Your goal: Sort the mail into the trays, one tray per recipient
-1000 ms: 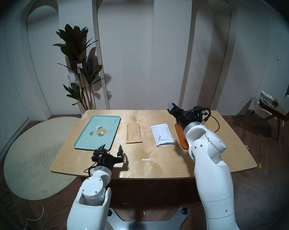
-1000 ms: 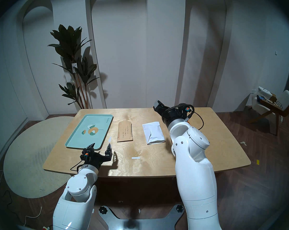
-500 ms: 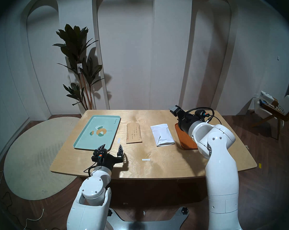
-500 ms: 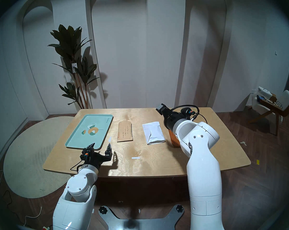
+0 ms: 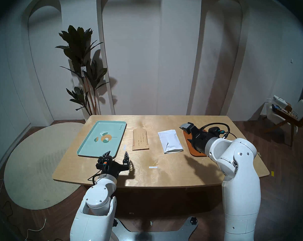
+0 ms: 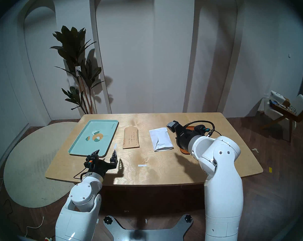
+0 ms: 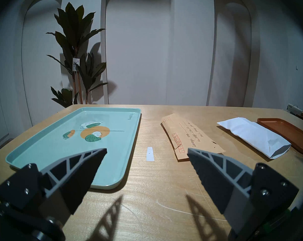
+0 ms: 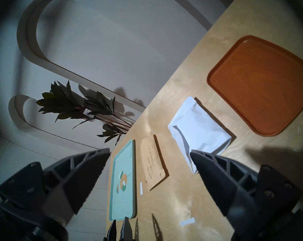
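Observation:
A brown envelope (image 5: 140,139) with handwritten lines lies flat mid-table. To its right lies a creased white envelope (image 5: 170,141). The mint-teal tray (image 5: 95,148) sits at the left and holds nothing. The smaller orange-brown tray (image 5: 196,153) sits right of the white envelope, also bare, partly hidden by my right wrist above it. My right gripper (image 8: 149,151) is open with nothing between its fingers. My left gripper (image 5: 117,152) is open and hovers low at the teal tray's near right corner, short of the brown envelope (image 7: 187,136).
Two small white tape strips lie on the table, one (image 5: 124,147) between the teal tray and the brown envelope, one (image 5: 153,167) nearer the front. A tall plant (image 5: 81,61) stands behind the table's left corner. A chair (image 5: 289,117) stands far right.
My right arm has swung to the right and come down, so its wrist now hangs low over the orange-brown tray. The left arm, envelopes and trays have not moved.

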You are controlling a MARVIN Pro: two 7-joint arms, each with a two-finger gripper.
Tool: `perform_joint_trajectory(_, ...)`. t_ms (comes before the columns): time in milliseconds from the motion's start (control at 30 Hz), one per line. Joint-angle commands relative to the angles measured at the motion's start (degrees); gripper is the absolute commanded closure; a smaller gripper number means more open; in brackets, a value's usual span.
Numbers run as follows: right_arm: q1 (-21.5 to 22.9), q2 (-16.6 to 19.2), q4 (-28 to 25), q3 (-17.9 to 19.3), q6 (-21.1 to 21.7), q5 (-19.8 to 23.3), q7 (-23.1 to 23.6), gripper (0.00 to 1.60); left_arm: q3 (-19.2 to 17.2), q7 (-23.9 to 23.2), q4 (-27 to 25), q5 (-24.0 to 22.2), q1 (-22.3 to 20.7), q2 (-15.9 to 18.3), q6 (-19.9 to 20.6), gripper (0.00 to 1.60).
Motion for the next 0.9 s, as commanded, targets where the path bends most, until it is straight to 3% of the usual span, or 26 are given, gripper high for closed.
perform_joint_trajectory(0, -1.1, -0.4, -0.7, 1.5, 0.2, 2.2, 1.1, 0.0, 0.0, 0.0, -1.5, 0.0, -0.3, 0.0, -0.2, 0.0)
perform_joint_trajectory(400, -2.5, -0.7, 3.5, 3.1, 0.3, 5.9, 1.3, 0.0, 0.0, 0.0, -1.5, 0.0, -0.3, 0.0, -0.2, 0.0)
perform_joint_trajectory(867, -1.1, 1.1, 9.3, 0.9, -0.8, 2.4, 8.9, 0.0, 0.0, 0.0, -1.5, 0.0, -0.3, 0.0, -0.2, 0.0)
